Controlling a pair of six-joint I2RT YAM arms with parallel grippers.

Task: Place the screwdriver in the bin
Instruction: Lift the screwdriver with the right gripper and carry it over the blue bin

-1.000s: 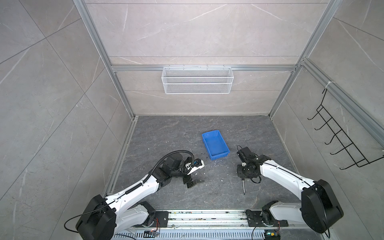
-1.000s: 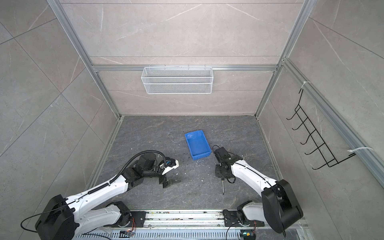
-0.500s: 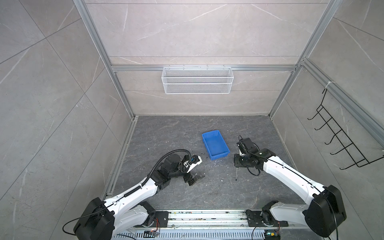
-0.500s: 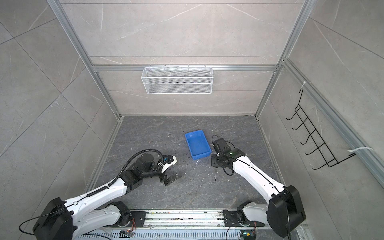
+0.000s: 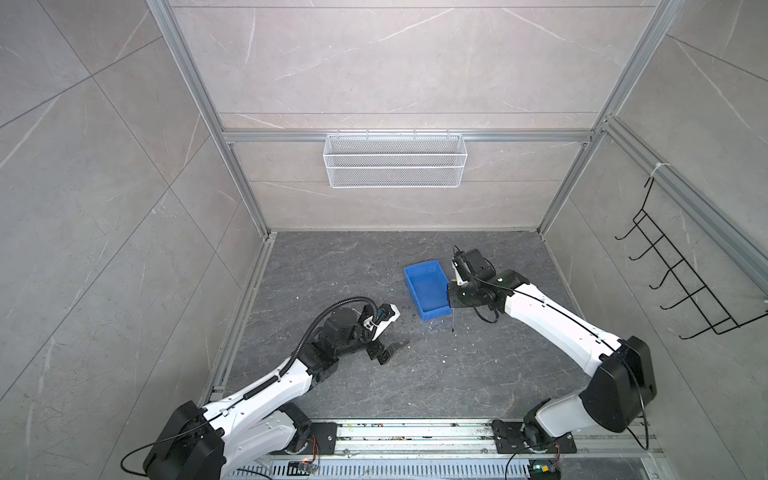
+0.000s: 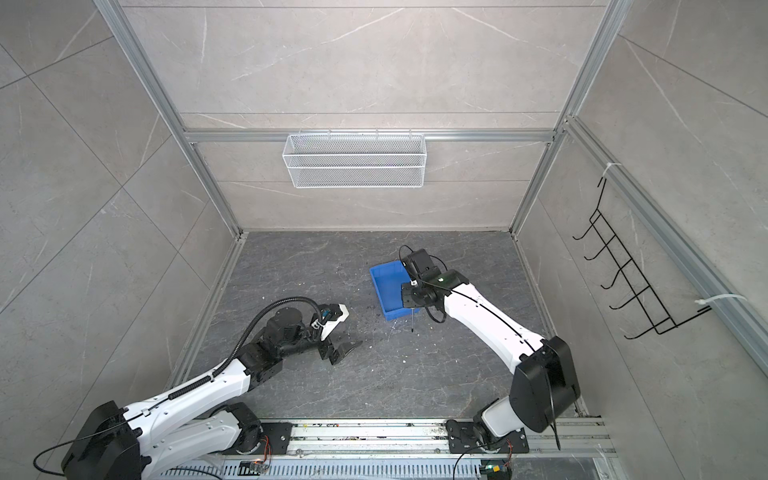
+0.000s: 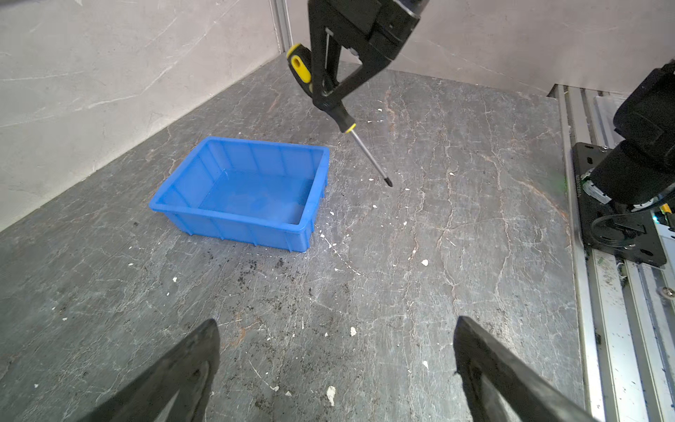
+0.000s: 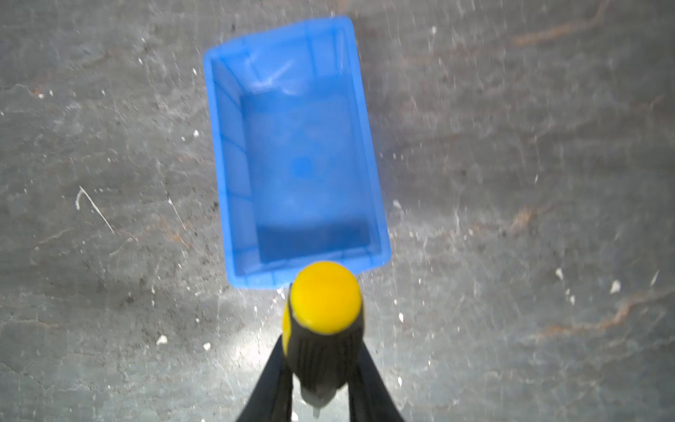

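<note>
1. Both top views: the right claw (image 5: pixel 454 297) is pinching the slim black-handled, silver-shafted screwdriver (image 5: pixel 452 320) by its handle. The shaft hangs down just off the near right corner of the small shallow bright blue plastic bin (image 5: pixel 426 286). So it's beside the bin, not over it. The left claw (image 5: pixel 387 351) sits spread and empty, well apart, low over the dark grey stone-look surface (image 5: pixel 415 386).
2. Left wrist view: the screwdriver (image 7: pixel 369 155) is tilted, tip aimed at bare surface just past the bin's (image 7: pixel 233 223) short end. The tip looks clear of the surface, but I can't swear to it.
3. Right wrist view (blurry): the screwdriver's (image 8: pixel 325 303) yellow cap sits just outside that short rim, and the bin (image 8: pixel 303 164) is empty.
4. My take: carry it further until tip and handle are both over the blue floor. Line it up with the bin's long side, go low, then let go. Release from here and it probably lands outside or clips the rim. The round handle will likely roll, so keep the drop short.
</note>
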